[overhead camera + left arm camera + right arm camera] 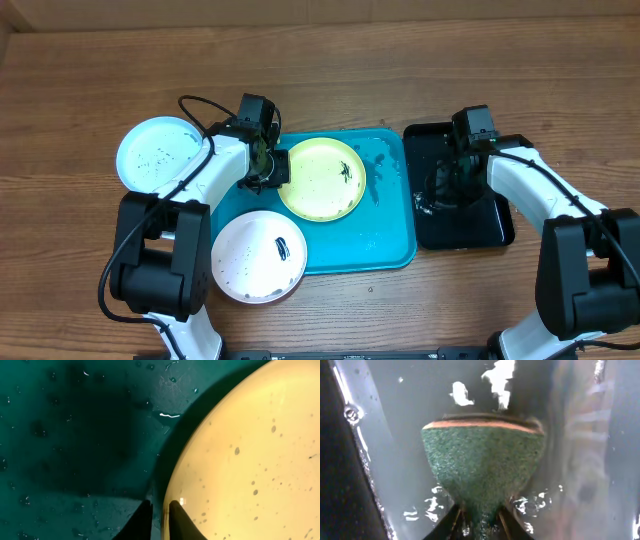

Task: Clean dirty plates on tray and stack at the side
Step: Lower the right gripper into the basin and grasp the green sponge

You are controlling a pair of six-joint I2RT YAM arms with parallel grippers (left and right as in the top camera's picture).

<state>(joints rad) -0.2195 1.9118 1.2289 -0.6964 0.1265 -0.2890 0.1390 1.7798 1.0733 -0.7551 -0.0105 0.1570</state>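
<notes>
my left gripper [161, 510]: around the lime-green plate [250, 460] rim, can't tell if clamped
my right gripper [479, 520]: squeezing the green sponge [482, 460]

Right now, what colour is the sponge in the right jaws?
Sponge: green scouring face, orange edge; right wrist view.

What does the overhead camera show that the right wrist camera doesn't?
Only overhead: the turquoise tray, the lime-green plate on it, the teal plate off it, and the white plate at its corner. Only right wrist: the right gripper pinching a green sponge, with water glinting around it. Both: the black tray.
</notes>
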